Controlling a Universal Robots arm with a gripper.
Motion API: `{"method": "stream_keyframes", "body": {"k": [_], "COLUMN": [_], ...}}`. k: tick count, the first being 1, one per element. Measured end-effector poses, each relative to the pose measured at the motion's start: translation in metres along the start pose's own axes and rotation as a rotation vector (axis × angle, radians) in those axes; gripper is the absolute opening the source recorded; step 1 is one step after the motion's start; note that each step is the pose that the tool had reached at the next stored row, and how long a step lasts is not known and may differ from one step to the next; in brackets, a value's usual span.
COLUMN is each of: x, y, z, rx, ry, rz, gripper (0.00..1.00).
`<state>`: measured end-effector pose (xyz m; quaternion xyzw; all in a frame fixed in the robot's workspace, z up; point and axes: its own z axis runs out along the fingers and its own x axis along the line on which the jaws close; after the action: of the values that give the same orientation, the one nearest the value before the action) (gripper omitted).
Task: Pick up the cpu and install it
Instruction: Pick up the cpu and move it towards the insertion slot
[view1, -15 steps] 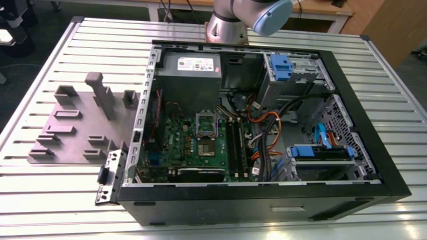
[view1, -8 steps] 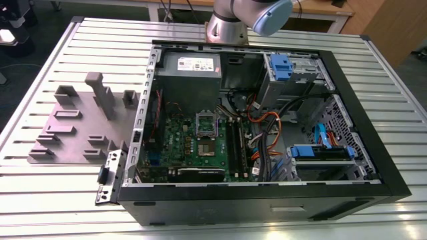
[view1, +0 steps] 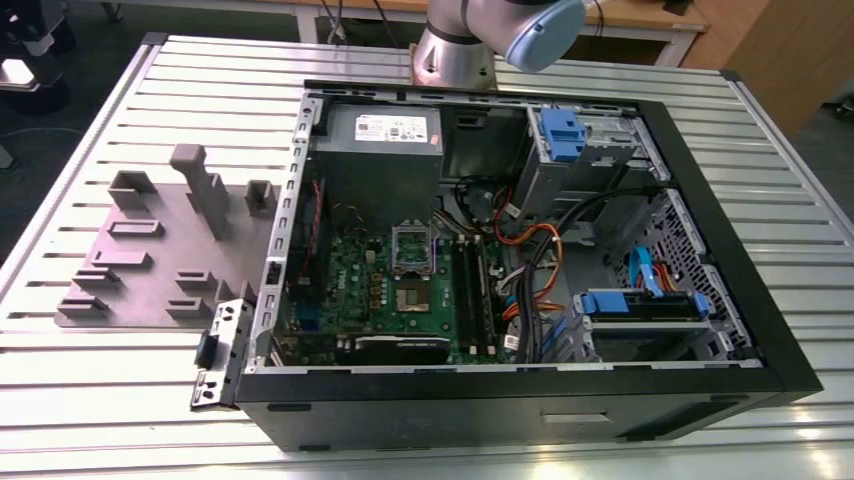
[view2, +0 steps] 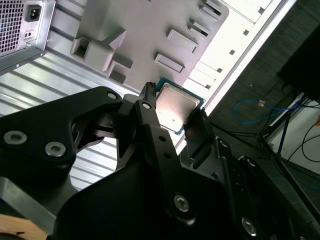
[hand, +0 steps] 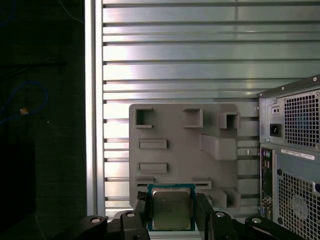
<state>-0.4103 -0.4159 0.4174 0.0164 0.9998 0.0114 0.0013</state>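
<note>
Gripper (hand: 171, 210) has the cpu (hand: 171, 205): jaws closed narrow on it, with one black finger (hand: 142, 211) hard against each of two opposite edges. The silver lid faces the lens in both wrist views, with the dark green rim showing around it. In the second wrist view the chip is tilted across the frame, and both fingertips (view2: 149, 95) touch its sides. The cpu is held up in the air, clear above the grey fixture plate (hand: 175, 127). It overlaps one edge of that plate (plate and table look well behind it). The plate has raised blocks and rectangular pockets. It lies flat on the slotted aluminium table (view1: 120, 400), just beside the open PC case (view1: 534, 415), on the exterior view's left of it. The case lies on its side with the open face up. The green motherboard (view1: 387, 300) sits in the left half. A grey power supply box (view1: 380, 135) is at the far end, and blue-latched drive cages (view1: 641, 305) are on the right. Orange and black cables (view1: 527, 250) run between the board and the cages. The arm (view1: 461, 45) rises from the far edge of the table behind the case.
</note>
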Motion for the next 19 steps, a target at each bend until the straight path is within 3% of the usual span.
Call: {"method": "stream_keyframes", "body": {"k": [19], "x": [-0.0066], "y": [0.0002], "z": [0.0000], "rx": [0.0000], "ry": [0.0000], "rz": [0.000], "gripper": [0.47]}}
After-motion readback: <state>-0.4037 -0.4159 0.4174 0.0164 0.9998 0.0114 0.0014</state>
